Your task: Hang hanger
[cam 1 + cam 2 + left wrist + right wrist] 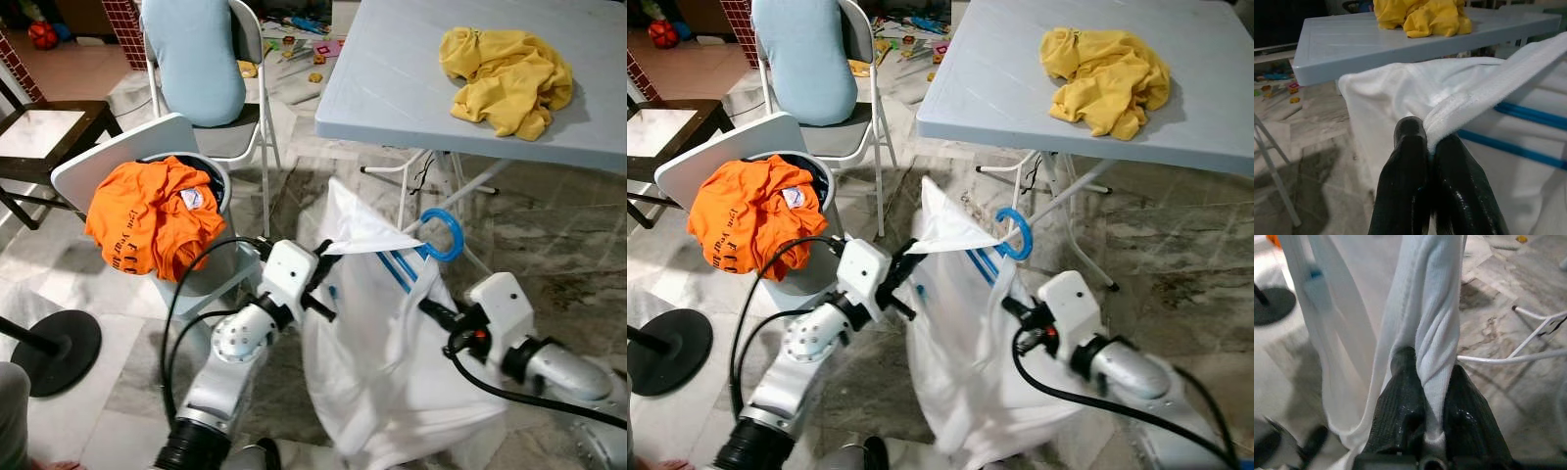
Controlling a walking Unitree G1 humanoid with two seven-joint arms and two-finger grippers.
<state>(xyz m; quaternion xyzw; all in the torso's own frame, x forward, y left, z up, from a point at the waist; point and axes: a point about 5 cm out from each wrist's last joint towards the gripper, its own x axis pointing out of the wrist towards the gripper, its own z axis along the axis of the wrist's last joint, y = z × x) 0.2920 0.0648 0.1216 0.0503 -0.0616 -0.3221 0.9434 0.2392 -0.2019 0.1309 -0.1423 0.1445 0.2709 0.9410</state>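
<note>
The white cotton shirt (392,372) hangs in front of the robot, above the marble floor (549,245), with a blue plastic hanger (436,240) threaded into it, its hook poking out at the top. The left gripper (1429,152) is pinched tight on the shirt's ribbed white hem; the right gripper (1425,396) is clamped on a twisted bunch of the same fabric lower down, to the right. By my reading the hanger is only partly in the garment, so working the fabric over it remains. An orange T-shirt (152,220) draped over the grey laundry bin (220,259) to the left carries dark lettering, too small to read. A crumpled yellow garment (505,73) lies on the far pale-blue folding table (392,88)
</note>
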